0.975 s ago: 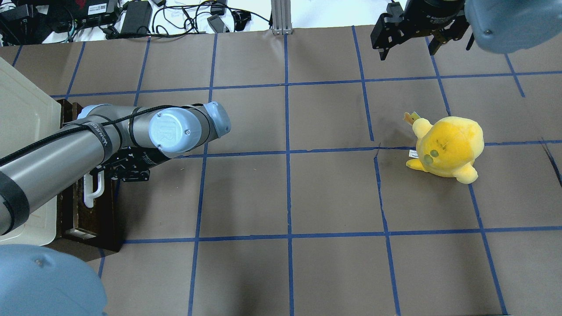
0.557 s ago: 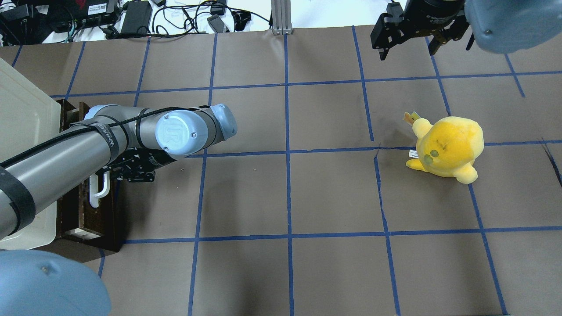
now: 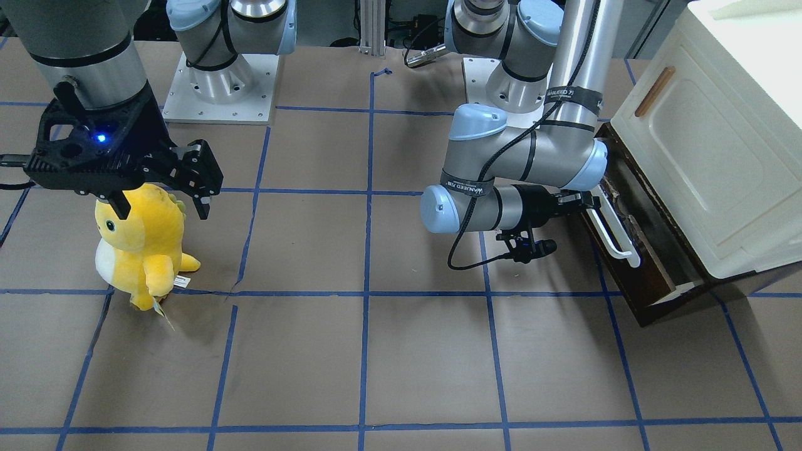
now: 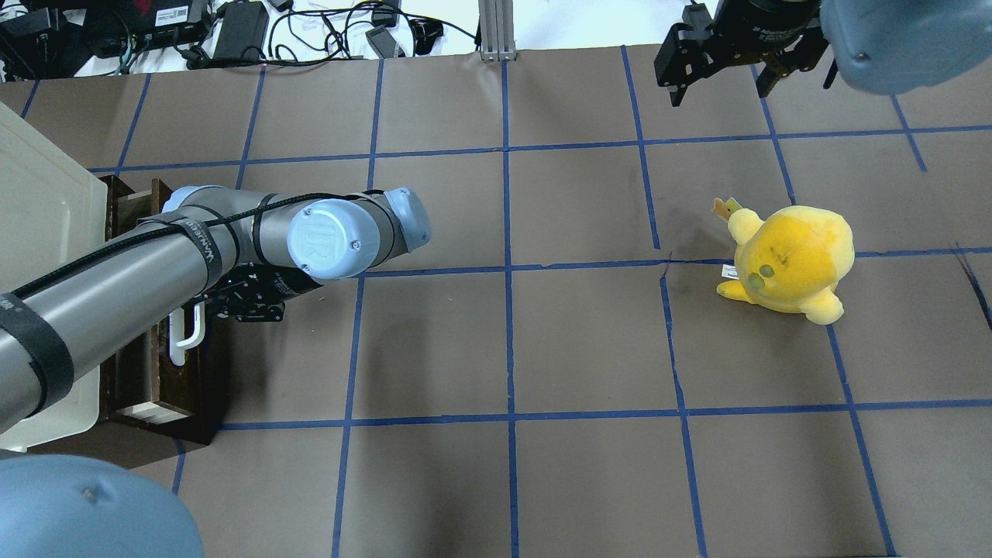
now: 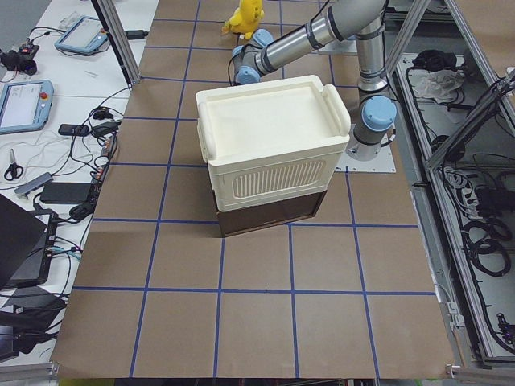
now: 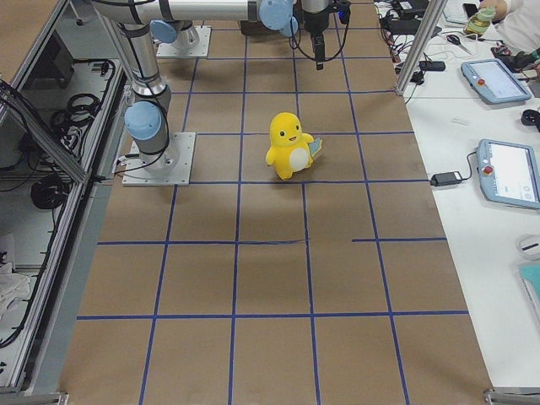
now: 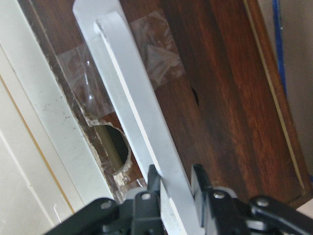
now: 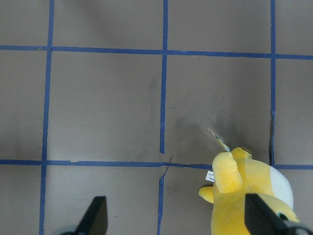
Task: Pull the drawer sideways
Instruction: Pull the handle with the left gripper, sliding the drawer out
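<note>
The drawer point(image 3: 636, 260) has a dark brown front and a long white bar handle point(image 3: 617, 237). It sits under the cream cabinet point(image 3: 708, 144) and is pulled partly out. My left gripper point(image 3: 589, 203) is shut on the handle. The left wrist view shows the fingertips point(image 7: 198, 178) clamped on either side of the white bar point(image 7: 139, 112), against the brown front point(image 7: 220, 98). In the overhead view the drawer point(image 4: 159, 380) and handle point(image 4: 186, 333) lie under my left gripper point(image 4: 203, 306). My right gripper point(image 4: 717, 89) is open and empty, high above the table.
A yellow plush toy point(image 4: 790, 260) stands on the table's right half, below my right gripper point(image 3: 161, 207), and shows in the right wrist view point(image 8: 249, 196). The cream cabinet point(image 4: 39, 217) fills the table's left edge. Cables and boxes point(image 4: 232, 31) lie beyond the far edge.
My left arm has moved to the right in the overhead view, and the handle and drawer front have come with it, further out from the cabinet. The right arm and plush have not moved.
</note>
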Action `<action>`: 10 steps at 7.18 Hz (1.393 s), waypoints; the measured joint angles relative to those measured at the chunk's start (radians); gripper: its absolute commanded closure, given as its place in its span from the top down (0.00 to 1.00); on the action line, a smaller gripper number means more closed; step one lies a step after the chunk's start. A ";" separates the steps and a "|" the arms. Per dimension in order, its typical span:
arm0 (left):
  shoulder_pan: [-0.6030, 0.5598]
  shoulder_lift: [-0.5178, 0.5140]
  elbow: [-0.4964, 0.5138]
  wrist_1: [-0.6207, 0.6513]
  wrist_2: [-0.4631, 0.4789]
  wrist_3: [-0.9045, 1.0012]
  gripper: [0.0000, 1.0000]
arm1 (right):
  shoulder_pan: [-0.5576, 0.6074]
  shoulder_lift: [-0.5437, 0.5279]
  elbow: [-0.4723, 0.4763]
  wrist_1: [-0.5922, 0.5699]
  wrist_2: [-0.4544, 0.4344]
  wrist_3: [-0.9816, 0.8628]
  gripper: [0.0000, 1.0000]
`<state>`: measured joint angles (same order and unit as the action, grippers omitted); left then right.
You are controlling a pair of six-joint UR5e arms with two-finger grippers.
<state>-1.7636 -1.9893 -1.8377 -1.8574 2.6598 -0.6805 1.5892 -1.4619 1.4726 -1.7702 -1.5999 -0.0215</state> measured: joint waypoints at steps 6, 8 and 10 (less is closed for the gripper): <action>-0.042 -0.001 0.012 0.001 -0.010 -0.005 0.26 | 0.000 0.000 0.000 0.000 0.000 0.000 1.00; -0.051 0.000 0.013 0.001 -0.008 -0.005 0.26 | 0.000 0.000 0.000 0.000 0.000 0.000 1.00; -0.075 -0.001 0.013 0.002 -0.013 -0.006 0.26 | 0.000 0.000 0.000 0.000 0.000 0.000 1.00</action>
<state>-1.8389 -1.9900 -1.8247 -1.8556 2.6465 -0.6867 1.5892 -1.4619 1.4726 -1.7702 -1.5996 -0.0215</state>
